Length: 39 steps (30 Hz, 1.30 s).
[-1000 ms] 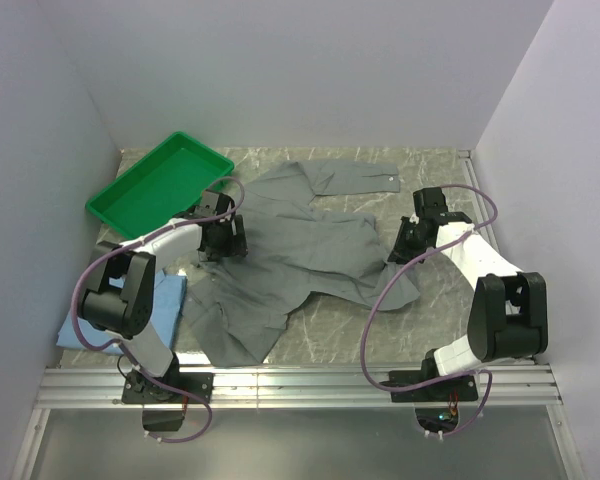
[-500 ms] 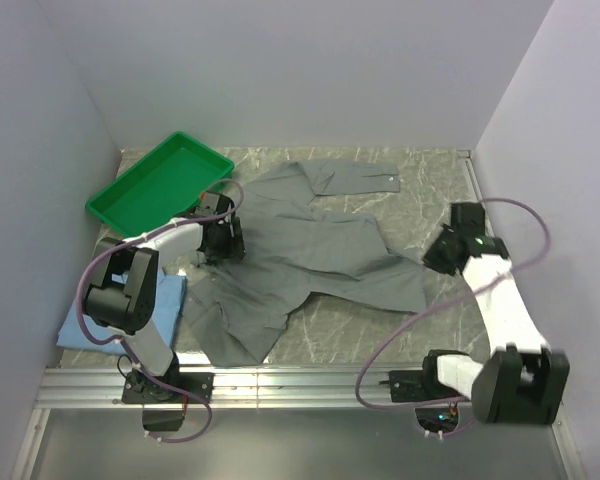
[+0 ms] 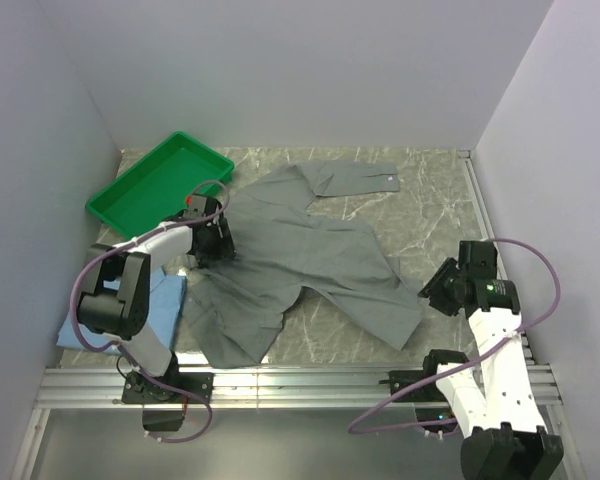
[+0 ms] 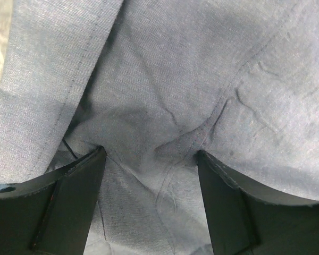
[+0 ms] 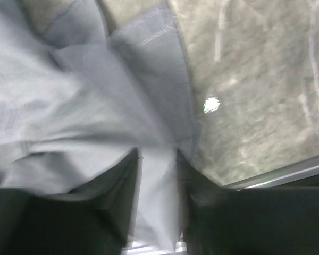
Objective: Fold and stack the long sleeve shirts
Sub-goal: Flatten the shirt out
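Grey shirt [image 3: 310,260], soft and wrinkly, spread on the marbled worktop [image 3: 420,200].
Left hand [image 3: 215,250] open on it; right hand [image 3: 440,290] empty and partly open above the table.

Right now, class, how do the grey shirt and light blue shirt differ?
The grey shirt lies spread across mid-table, sleeves splayed; the light blue shirt is a compact bundle at the near left edge. The left gripper is on the grey shirt, not the light blue shirt. Both lie on the table.
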Tool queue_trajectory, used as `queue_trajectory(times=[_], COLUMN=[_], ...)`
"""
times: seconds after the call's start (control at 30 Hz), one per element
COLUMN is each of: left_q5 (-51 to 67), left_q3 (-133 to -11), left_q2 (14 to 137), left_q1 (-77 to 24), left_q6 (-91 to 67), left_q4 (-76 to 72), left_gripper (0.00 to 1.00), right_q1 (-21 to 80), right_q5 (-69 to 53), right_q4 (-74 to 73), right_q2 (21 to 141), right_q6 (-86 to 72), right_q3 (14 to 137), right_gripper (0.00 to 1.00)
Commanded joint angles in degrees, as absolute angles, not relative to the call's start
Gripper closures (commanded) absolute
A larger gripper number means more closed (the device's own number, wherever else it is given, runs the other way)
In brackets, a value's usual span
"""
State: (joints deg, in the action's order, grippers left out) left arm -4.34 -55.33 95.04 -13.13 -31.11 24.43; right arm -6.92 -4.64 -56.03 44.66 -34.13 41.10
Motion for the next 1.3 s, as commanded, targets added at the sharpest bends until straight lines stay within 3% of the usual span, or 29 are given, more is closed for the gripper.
queue_trajectory(times=[0.0, 0.03, 0.13, 0.23, 0.37, 0.63, 0.87, 1.07, 1.27], left_q5=[-2.3, -1.1, 0.6, 1.6, 1.1, 1.3, 0.9, 1.4, 2.7], left_q3=[-52.5, -52.3, -53.2, -55.2, -59.2, -67.2, -66.9, -67.7, -69.1], left_q2=[92.5, 91.5, 85.1, 81.1, 77.3, 85.1, 90.1, 94.6, 99.0], left_q1=[-12.8, -13.0, -14.7, -18.3, -32.9, -56.8, -67.8, -71.1, -72.5], left_q6=[-30.0, -29.3, -25.7, -22.2, -11.8, 7.3, 16.4, 18.8, 19.4], left_q4=[26.2, 25.6, 23.7, 21.7, 19.4, 19.5, 14.1, 11.1, 9.8], left_gripper=[0.23, 0.22, 0.20, 0.18, 0.15, 0.09, 0.08, 0.12, 0.23], right_q1=[-6.9, -6.9, -6.9, -6.8, -6.8, -6.9, -7.0, -7.5, -8.6], right_q5=[-8.4, -9.7, -11.1, -11.7, -12.7, -10.2, -9.1, -10.4, -10.2], right_q4=[-55.6, -54.6, -50.2, -47.2, -44.6, -45.5, -45.5, -44.1, -42.5], right_q2=[46.2, 48.2, 53.5, 57.3, 61.4, 62.1, 61.4, 61.9, 62.1], right_q6=[-28.8, -28.6, -28.6, -29.7, -30.6, -30.2, -30.6, -31.4, -31.8], right_q3=[48.1, 48.9, 51.9, 54.3, 54.7, 54.8, 54.8, 54.1, 52.3], right_gripper=[0.49, 0.42, 0.34, 0.34, 0.32, 0.19, 0.18, 0.18, 0.18])
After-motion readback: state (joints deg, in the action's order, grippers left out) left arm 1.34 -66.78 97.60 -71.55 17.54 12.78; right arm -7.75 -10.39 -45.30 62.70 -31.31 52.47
